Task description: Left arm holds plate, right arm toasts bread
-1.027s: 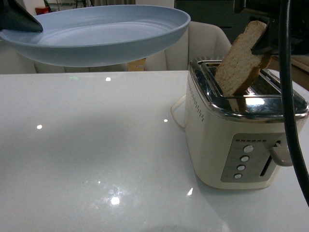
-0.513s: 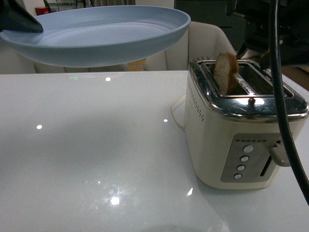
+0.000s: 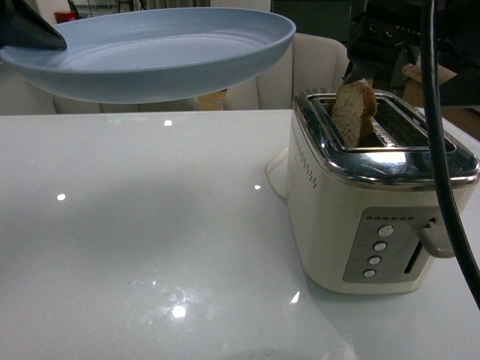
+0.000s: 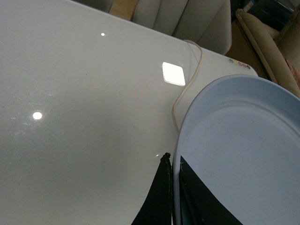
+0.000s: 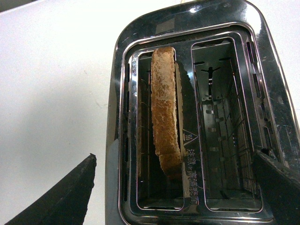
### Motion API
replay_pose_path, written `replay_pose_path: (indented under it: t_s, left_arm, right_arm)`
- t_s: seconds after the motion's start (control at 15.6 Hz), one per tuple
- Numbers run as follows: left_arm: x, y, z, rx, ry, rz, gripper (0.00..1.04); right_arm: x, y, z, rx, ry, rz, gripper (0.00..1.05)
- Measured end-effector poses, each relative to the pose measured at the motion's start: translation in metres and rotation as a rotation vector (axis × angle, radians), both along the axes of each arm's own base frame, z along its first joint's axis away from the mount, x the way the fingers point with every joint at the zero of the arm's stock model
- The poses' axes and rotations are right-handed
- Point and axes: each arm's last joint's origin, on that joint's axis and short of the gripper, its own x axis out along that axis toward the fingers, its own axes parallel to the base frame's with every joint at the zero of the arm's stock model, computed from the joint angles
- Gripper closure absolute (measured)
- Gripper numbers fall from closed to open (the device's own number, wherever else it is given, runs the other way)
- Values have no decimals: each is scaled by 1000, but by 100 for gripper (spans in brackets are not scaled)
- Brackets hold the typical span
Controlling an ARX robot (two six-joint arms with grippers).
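Note:
The pale-blue plate (image 3: 157,49) hangs in the air at upper left, above the white table. My left gripper (image 4: 173,161) is shut on its rim (image 4: 180,140), one finger under and one over. The bread (image 3: 352,112) stands in the left slot of the cream toaster (image 3: 375,202), its crust end poking out; from above the bread (image 5: 166,119) fills part of that slot. My right gripper (image 5: 180,176) is open above the toaster (image 5: 117,154), fingers wide on either side, touching nothing. The right arm (image 3: 397,37) shows dark above and behind the toaster.
The second toaster slot (image 5: 227,126) holds nothing. The toaster's lever (image 3: 436,238) and buttons (image 3: 379,251) face me. A thick black cable (image 3: 442,165) hangs down in front of the toaster. A cream cord (image 4: 187,79) lies on the table (image 3: 150,240). Chairs (image 3: 319,64) stand behind.
The right gripper let go of the bread, which dropped from leaning high above the slot down into it. The right arm barely moved. The plate stayed still.

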Motion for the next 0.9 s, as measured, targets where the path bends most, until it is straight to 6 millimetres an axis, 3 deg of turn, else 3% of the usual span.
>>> replay_pose_path:
  t_s: [0.39, 0.64, 0.9]
  left_arm:
    - [0, 0, 0, 0, 0, 0, 102]
    - [0, 0, 0, 0, 0, 0, 102]
    - [0, 0, 0, 0, 0, 0, 102]
  right_arm:
    - [1, -1, 2, -11, -57, -38, 6]
    - [-13, -10, 15, -166, -261, -142, 6]
    - [-27, -26, 5, -219, -314, -183, 6]
